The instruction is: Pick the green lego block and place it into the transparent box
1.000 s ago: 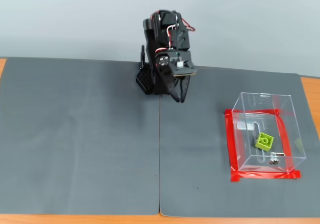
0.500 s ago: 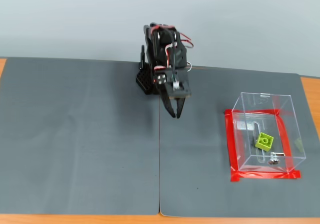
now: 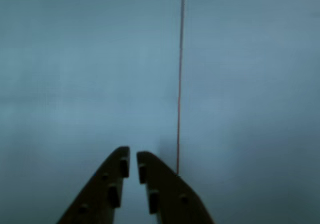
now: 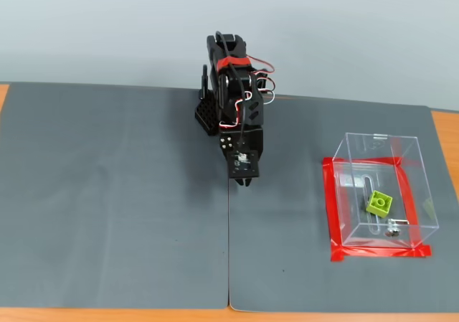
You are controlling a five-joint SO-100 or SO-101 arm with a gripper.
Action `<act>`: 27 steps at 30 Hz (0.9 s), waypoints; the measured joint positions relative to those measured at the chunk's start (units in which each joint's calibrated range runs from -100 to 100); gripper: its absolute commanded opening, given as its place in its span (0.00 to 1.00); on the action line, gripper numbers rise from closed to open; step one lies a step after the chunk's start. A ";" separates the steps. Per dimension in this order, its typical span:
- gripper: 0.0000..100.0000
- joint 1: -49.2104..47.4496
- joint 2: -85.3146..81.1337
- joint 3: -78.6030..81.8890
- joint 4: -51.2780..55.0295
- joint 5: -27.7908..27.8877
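Tool (image 3: pixel 131 156): two dark fingers entering the wrist view from the bottom edge, tips nearly together with only a thin gap, nothing held between them. In the fixed view the tool (image 4: pixel 244 182) points down at centre frame, above the grey mat (image 4: pixel 115 193), right beside the seam (image 4: pixel 229 250) where the two mat sheets meet; the same seam shows as a thin vertical line (image 3: pixel 179 84) in the wrist view, just right of the fingertips.

Arm (image 4: pixel 233 85): black, folded, with red and white wires, standing at upper centre of the frame.

Transparent box (image 4: pixel 423 193): right side of the frame, well apart from the tool, edged by red tape (image 4: pixel 332 214).

Green lego block (image 4: pixel 379 203): inside the box, resting on its base, hollow underside up, just above a small metal piece (image 4: pixel 391 230).

Desk (image 4: pixel 445 132): orange wood showing at the frame's right and bottom edges.
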 measured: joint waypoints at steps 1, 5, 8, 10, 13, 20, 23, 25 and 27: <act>0.02 0.07 0.00 0.00 0.09 0.00; 0.02 -0.37 0.00 0.00 1.65 0.00; 0.02 -0.44 0.00 0.00 4.94 0.05; 0.02 -0.29 0.00 0.00 5.46 0.83; 0.02 -0.29 -0.17 0.00 6.07 2.15; 0.02 0.88 -0.17 0.00 6.07 2.49; 0.02 1.99 -0.17 0.00 6.07 2.49; 0.02 2.14 -0.17 0.00 6.07 2.49; 0.02 1.92 -0.17 0.00 6.07 2.49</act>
